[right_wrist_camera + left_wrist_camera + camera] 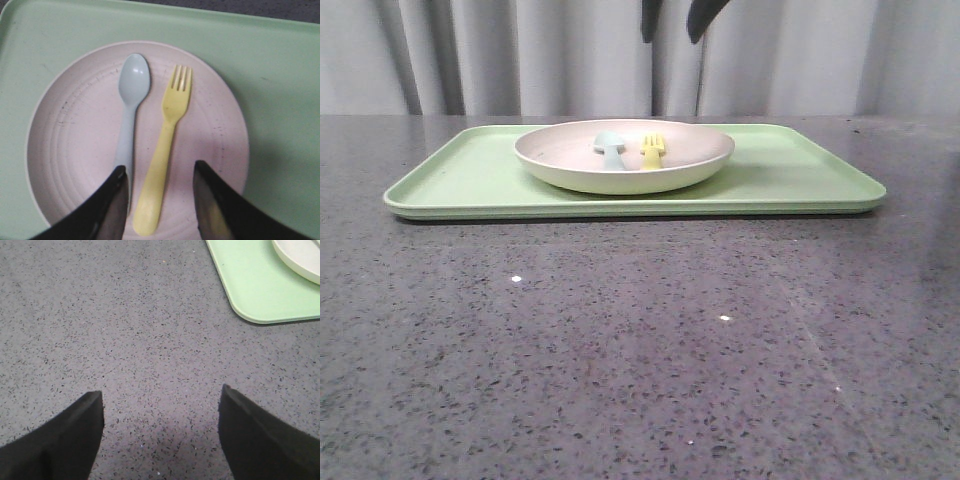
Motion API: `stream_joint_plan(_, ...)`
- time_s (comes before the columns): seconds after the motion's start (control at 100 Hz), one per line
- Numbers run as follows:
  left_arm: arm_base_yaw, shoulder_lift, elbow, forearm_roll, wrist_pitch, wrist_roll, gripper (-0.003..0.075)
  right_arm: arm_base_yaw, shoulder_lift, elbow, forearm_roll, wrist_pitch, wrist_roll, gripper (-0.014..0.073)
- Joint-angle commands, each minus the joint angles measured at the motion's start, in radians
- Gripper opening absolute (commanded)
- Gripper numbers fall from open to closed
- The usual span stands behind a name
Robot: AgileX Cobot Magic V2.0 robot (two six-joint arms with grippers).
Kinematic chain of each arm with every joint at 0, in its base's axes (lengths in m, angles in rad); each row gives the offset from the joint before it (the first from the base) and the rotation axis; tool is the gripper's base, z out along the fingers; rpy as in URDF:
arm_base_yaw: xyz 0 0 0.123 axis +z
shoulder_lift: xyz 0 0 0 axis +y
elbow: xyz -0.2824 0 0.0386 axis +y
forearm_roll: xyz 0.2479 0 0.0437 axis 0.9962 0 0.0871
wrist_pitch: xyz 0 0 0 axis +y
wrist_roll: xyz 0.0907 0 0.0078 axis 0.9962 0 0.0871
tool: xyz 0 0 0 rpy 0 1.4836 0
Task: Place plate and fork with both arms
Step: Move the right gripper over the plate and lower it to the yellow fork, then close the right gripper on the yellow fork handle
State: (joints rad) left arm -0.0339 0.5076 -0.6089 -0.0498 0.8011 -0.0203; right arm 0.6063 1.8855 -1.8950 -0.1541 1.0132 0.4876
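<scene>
Plate sits on tray, roughly at the tray's centre, slightly toward 9 o'clock in the front view. Tray rests on table.

Fork lies inside the plate, with spoon just beside it at its 9 o'clock. The two run parallel; they do not touch. In the right wrist view, fork tines and spoon bowl point to 12 o'clock.

Right gripper: released, fingers spread, hovering above the plate and straddling the fork handle. One finger overlaps the spoon handle end in that view. Nothing grasped. Front view shows only its dark tips at the 12 o'clock edge.

Left gripper: released, fingers wide apart over bare table, holding nothing. Tray corner and plate rim lie well apart from it.
</scene>
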Motion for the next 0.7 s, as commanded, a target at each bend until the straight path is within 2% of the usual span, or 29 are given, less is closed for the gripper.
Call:
stream_joint_plan(0.0, 0.002, 0.006, -0.026, -0.004, -0.065, -0.012, 0.0472, 0.002, -0.002, -0.070, -0.041, -0.014, 0.031, 0.0329)
stream_joint_plan(0.69, 0.002, 0.006, -0.026, -0.004, -0.065, -0.012, 0.0472, 0.002, 0.110, -0.079, -0.041, -0.015, 0.107, 0.0329)
